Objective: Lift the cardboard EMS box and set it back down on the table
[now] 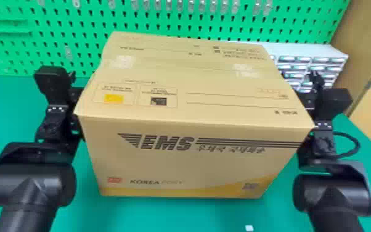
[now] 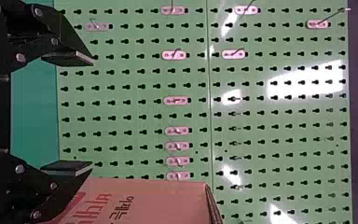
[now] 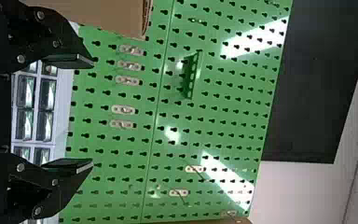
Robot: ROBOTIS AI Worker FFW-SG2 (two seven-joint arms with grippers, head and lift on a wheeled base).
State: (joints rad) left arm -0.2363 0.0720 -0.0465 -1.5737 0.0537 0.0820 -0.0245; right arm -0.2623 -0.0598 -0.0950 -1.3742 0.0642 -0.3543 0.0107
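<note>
Cardboard EMS box (image 1: 191, 163), smooth, tan, its top slightly uneven, is between the left gripper (image 1: 74, 94) at nine o'clock and right gripper (image 1: 310, 98) at three, both pointing forward, flat black fingers (image 2: 67, 167) spread apart.

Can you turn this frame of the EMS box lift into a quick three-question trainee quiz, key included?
1. True or false: the left gripper and the right gripper both have their fingers apart.
2. Which colour is the pegboard behind the EMS box? A) red B) green C) black
3. Fill in: in the head view, the EMS box is ____ the two grippers.

Key: 1 true; 2 B; 3 between
</note>
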